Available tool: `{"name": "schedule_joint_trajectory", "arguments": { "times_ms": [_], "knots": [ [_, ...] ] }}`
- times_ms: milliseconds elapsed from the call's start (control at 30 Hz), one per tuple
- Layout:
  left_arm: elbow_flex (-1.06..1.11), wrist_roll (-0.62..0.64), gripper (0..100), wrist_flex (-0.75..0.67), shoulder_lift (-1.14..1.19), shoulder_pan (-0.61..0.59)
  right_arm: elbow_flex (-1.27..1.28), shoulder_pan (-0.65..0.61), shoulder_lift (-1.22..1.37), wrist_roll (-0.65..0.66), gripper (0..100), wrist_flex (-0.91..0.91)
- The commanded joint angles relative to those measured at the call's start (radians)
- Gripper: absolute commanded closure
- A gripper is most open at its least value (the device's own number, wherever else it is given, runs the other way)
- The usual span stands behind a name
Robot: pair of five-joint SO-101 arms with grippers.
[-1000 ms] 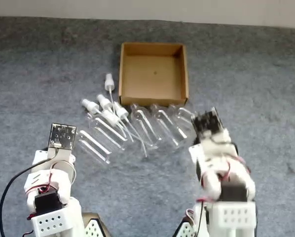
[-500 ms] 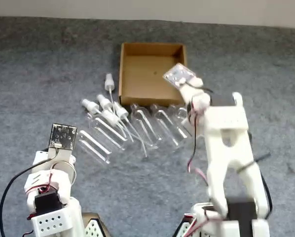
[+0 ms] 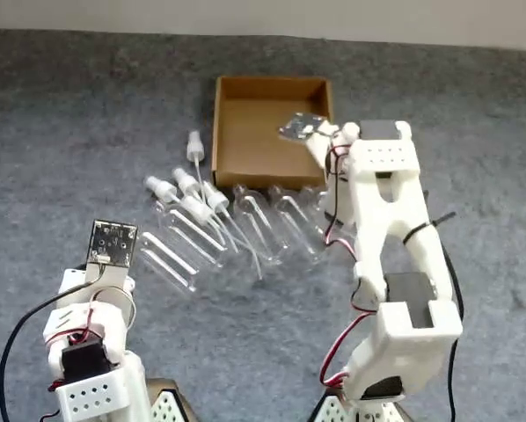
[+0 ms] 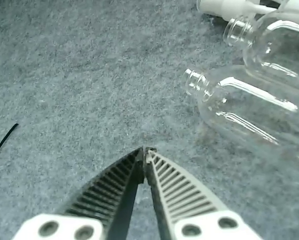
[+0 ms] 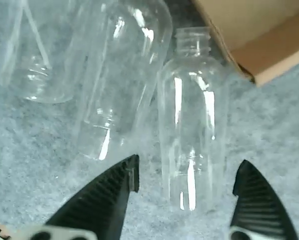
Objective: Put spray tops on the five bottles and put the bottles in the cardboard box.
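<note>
The right gripper (image 5: 188, 164) is hovering wide apart over an uncapped clear bottle (image 5: 189, 115) beside the cardboard box (image 5: 259, 35), the left gripper (image 4: 144, 152) sitting pinched together.

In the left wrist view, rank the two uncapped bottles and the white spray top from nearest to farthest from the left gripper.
1. Nearer bottle, just ahead of the left gripper.
2. Second bottle, behind the first.
3. White spray top, beyond both.

Btls (image 3: 296, 227) close-packed along box (image 3: 216, 123) front; narrow gaps
</note>
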Motion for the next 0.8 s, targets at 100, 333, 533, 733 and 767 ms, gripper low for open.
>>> {"name": "schedule_joint_trajectory", "arguments": {
  "times_ms": [100, 333, 533, 733, 767],
  "knots": [
    [0.019, -0.008, 100, 0.002, -0.005, -0.015, -0.062, -0.013, 0.021, 0.011, 70.8, -0.013],
    [0.019, -0.008, 100, 0.003, -0.005, -0.015, -0.058, -0.012, 0.076, -0.025, 70.9, -0.131],
    [0.019, -0.008, 100, 0.003, -0.005, -0.015, -0.056, -0.005, 0.163, -0.075, 71.0, -0.191],
    [0.019, -0.008, 100, 0.003, -0.005, -0.015, -0.056, 0.012, 0.196, -0.12, 82.7, -0.189],
    [0.019, -0.008, 100, 0.003, -0.005, -0.015, -0.056, 0.016, 0.196, -0.155, 85.0, -0.189]
  ]
}}
